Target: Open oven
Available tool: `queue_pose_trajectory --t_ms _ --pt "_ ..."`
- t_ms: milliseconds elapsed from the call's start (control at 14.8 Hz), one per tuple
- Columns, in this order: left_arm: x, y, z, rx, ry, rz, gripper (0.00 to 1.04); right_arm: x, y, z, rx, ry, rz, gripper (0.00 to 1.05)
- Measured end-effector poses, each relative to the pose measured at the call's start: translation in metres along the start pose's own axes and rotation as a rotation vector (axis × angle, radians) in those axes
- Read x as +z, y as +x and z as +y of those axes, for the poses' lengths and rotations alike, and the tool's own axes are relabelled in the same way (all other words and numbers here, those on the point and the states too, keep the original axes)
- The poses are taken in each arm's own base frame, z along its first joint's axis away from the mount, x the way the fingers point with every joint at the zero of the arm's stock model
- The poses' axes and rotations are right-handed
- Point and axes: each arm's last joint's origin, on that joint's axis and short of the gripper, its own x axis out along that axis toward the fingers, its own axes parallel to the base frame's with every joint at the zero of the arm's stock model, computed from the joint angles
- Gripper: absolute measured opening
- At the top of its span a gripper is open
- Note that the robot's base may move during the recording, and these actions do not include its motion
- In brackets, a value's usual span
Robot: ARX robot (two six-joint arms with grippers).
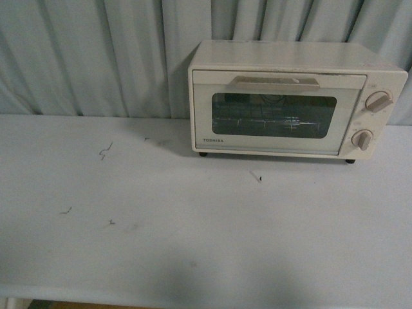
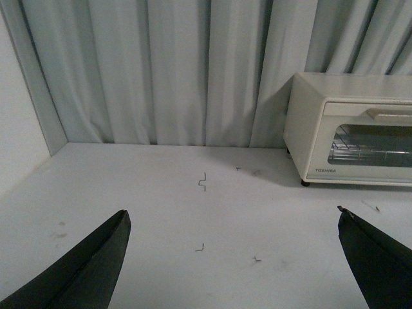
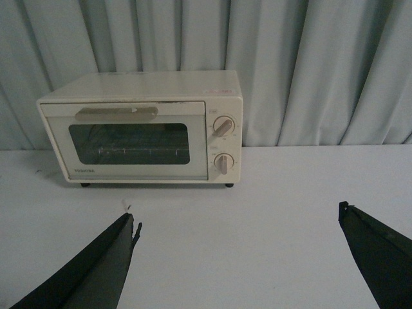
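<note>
The Toshiba toaster oven (image 1: 296, 96) stands at about one o'clock from the robot, toward the far edge of the white table (image 1: 161, 225), with its back close to the pale curtain (image 1: 96, 51). Its door is shut, the dark glass upright and flush with the front. The bar handle (image 1: 275, 82) runs along the door's twelve o'clock edge, which suggests a bottom hinge, so the pull probably has to go outward and down. The upper knob (image 1: 379, 102) and lower knob (image 1: 362, 140) sit at three o'clock of the door, outside its likely swing.

Through the glass a wire rack (image 1: 257, 122) shows. I can make out nothing on it, though the window is dim.

Neither arm appears in the front view. The left gripper (image 2: 232, 212) has its fingers spread wide and holds nothing; it hangs above bare table, with the oven well off to one side. The right gripper (image 3: 238, 212) is likewise wide apart and empty. It faces the oven's front squarely but well apart from it, so it looks the better placed to reach the handle.

The opening has not begun. The oven is a light box on small feet, so it may slide forward when the handle is pulled.
</note>
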Motion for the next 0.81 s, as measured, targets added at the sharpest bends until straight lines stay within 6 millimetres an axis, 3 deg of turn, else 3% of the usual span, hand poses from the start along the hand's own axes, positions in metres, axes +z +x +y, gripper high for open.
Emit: queue_pose_trajectory --t_ms 812 --pt "-0.0004 0.0 0.0 0.0 0.0 0.004 0.98 -0.0004 0.0 0.0 0.0 0.0 0.004 0.98"
